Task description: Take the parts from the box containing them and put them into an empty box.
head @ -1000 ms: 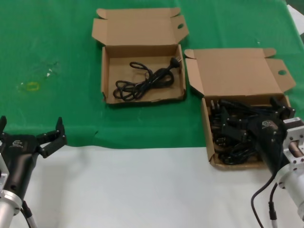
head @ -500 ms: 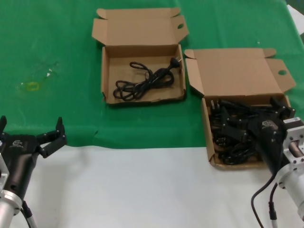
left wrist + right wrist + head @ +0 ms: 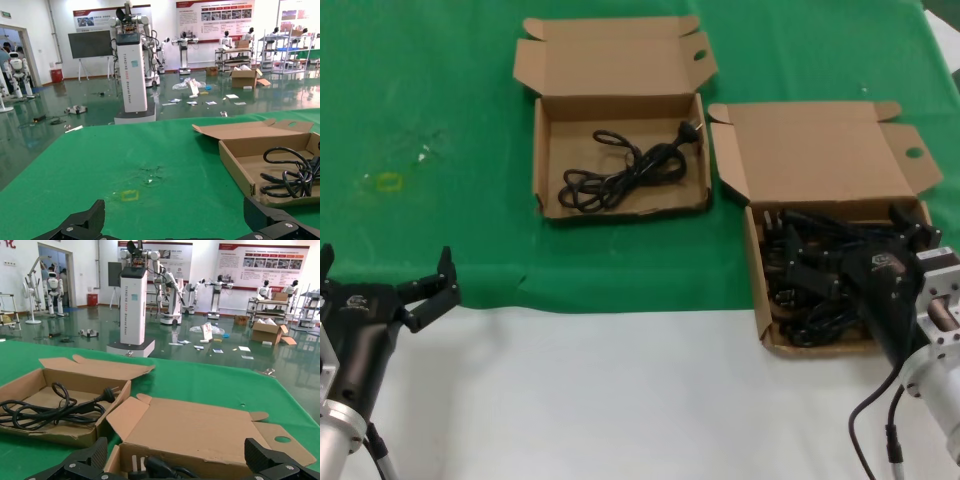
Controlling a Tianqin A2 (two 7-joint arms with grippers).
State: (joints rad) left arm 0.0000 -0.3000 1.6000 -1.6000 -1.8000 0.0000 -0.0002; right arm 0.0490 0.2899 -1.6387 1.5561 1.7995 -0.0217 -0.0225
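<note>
The box containing the parts (image 3: pixel 820 150) has a tall plain lid and stands at the right, with several black power cords (image 3: pixel 810 275) piled in its tray. My right gripper (image 3: pixel 852 250) hangs low over that pile, open, nothing between its fingers; in the right wrist view a black plug (image 3: pixel 155 467) lies just below the jaws (image 3: pixel 177 456). The box with the tuck-strip lid (image 3: pixel 620 65) sits farther back and left and holds one coiled black cord (image 3: pixel 625 175). My left gripper (image 3: pixel 384 264) is parked open at the near left, away from both boxes.
Green cloth (image 3: pixel 430 90) covers the far half of the table, white surface (image 3: pixel 620 400) the near half. A small yellow mark (image 3: pixel 388 181) lies on the cloth at the left. The two boxes stand close together, the lid flap of one almost touching the other.
</note>
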